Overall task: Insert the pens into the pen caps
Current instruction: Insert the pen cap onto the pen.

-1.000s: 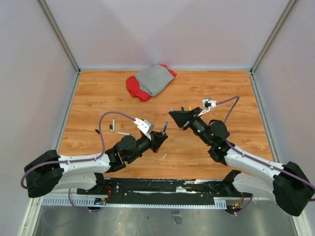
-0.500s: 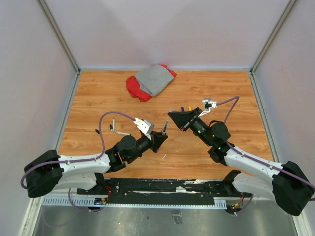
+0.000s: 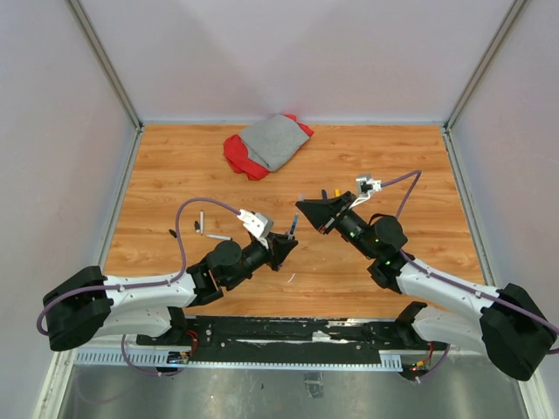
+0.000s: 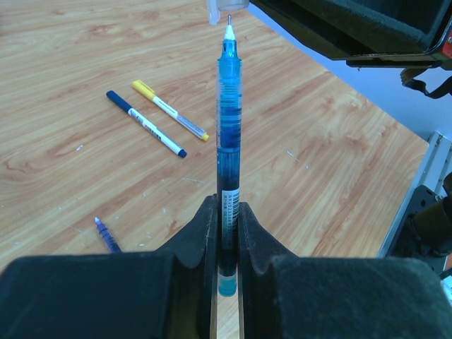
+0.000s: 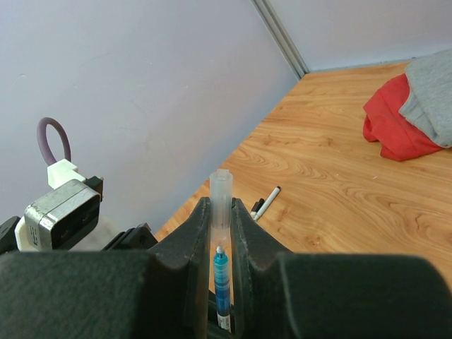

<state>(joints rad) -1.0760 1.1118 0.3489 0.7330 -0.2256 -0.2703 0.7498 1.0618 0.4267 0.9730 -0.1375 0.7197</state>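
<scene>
A: When viewed from above, what's gripped?
B: Blue pen (image 3: 292,229) is clamped in left claw (image 3: 286,244) over tabletop (image 3: 175,175). Right claw (image 3: 303,206) is seen near its tip.
A: Left wrist cam?
B: Pen's lower barrel is pinched, tip just under clear pen cap (image 4: 226,6). Yellow-ended pen (image 4: 171,111) and dark-ended pen (image 4: 146,123) are laid side by side on the wood.
A: Right wrist?
B: Cap is held betw. closed fingers (image 5: 247,226); whether tip's inside can't be told.
</scene>
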